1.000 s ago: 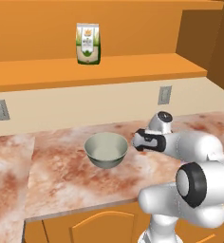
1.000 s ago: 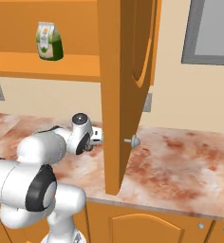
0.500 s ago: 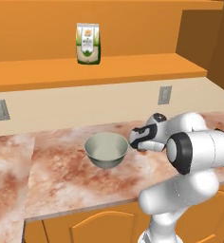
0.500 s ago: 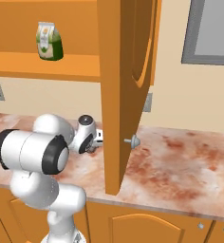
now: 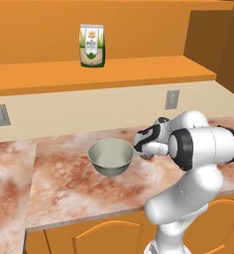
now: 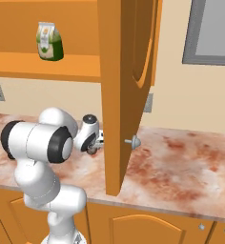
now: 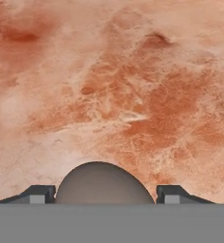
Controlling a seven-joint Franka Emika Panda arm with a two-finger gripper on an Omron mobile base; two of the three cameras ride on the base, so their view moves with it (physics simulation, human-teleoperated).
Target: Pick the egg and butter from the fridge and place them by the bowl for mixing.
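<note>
The jaws (image 7: 99, 195) pinch the egg (image 7: 104, 182) low over the counter (image 7: 133, 85), at the bowl's (image 5: 111, 156) three o'clock, for mixing.

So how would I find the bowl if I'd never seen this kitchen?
Look along the reddish marble counter under the long orange shelf. The bowl sits near the middle of it, just left of the robot's hand. It is round, pale grey-green with a thin rim and light inside, unlike the green and white bag up on the shelf.
</note>
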